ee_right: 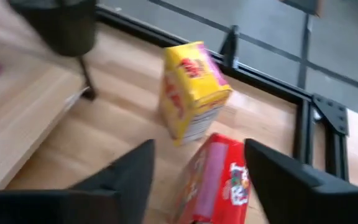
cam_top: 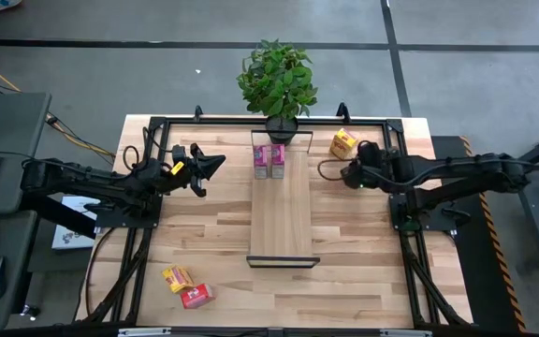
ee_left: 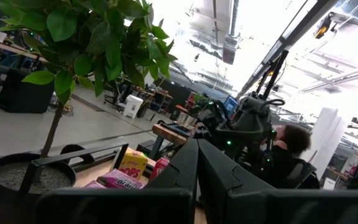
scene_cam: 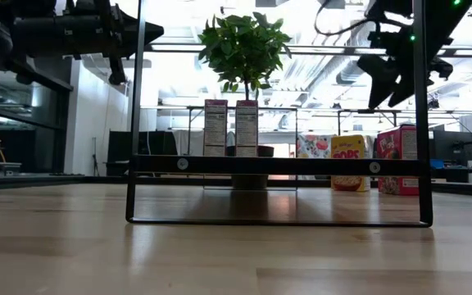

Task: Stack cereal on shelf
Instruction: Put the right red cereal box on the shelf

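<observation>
Right gripper [ee_right: 197,168] spread wide, poised above red box [ee_right: 213,180], yellow box [ee_right: 191,87] just beyond; likely lining up a grasp. Two pink boxes [cam_top: 269,159] already on shelf [cam_top: 282,220]. Left gripper [cam_top: 204,168] raised aside, fingers together.

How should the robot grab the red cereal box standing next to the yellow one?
Grip the red box across its narrow sides, coming down from above. It stands upright, and the right gripper hangs over it with open fingers on either side. The yellow box stands close behind.
</observation>
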